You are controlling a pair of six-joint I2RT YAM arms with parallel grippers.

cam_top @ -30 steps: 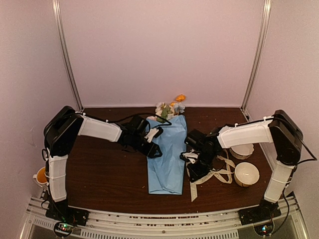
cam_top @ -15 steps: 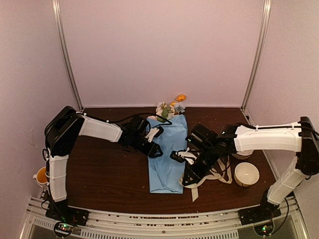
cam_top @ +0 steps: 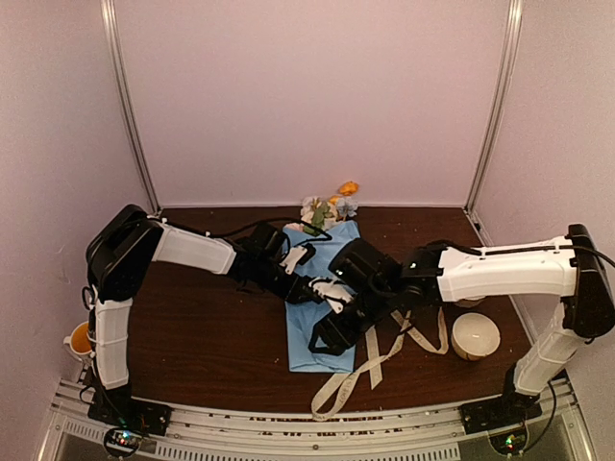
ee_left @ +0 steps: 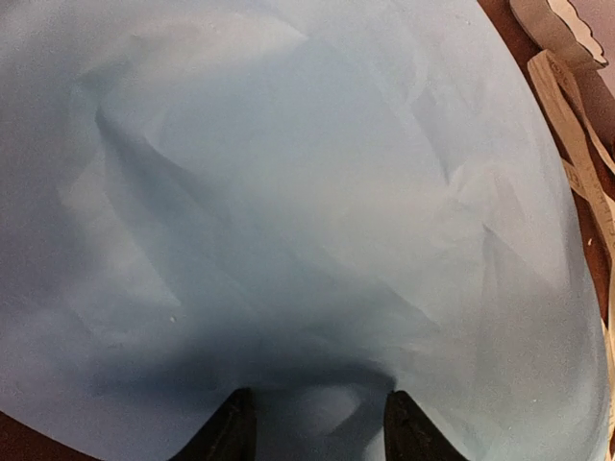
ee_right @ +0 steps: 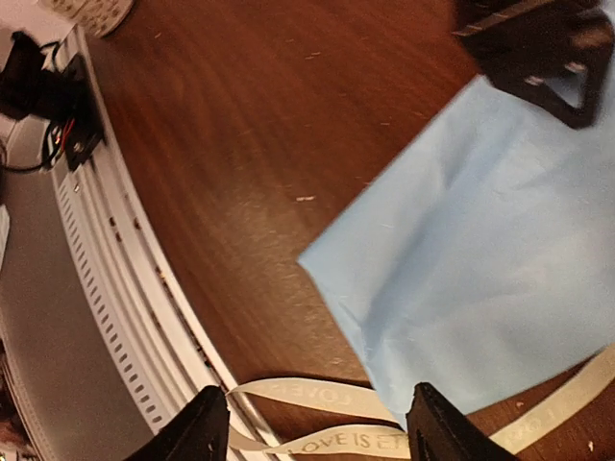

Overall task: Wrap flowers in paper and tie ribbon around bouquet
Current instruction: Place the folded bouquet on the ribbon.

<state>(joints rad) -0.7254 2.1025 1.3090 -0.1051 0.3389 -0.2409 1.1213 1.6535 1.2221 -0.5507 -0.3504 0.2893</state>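
Note:
The bouquet [cam_top: 338,252] lies lengthwise mid-table as a flat blue paper [cam_top: 306,353] wrap. Its flowers [cam_top: 327,206] poke out at the far end. My left gripper [cam_top: 306,288] is down at the wrap's left edge. In its wrist view blue paper [ee_left: 307,192] fills the picture and my left gripper [ee_left: 315,427] stands open, with paper between the tips. My right gripper [cam_top: 327,336] hovers open over the wrap's near end. Below my right gripper [ee_right: 317,413], the cream ribbon [ee_right: 356,444] lies loose beside the paper's corner [ee_right: 480,279]. The ribbon [cam_top: 338,386] trails toward the front edge.
A white bowl [cam_top: 476,336] sits at the right, with a second one partly behind my right arm. An orange cup [cam_top: 79,338] stands off the table's left side. The slotted metal rail [ee_right: 125,288] runs along the front edge, a short way in front of my right gripper.
My right arm has swung left over the wrap's near end, dragging the ribbon toward the front edge. Its jaws have opened and the ribbon lies free. The left arm is unmoved.

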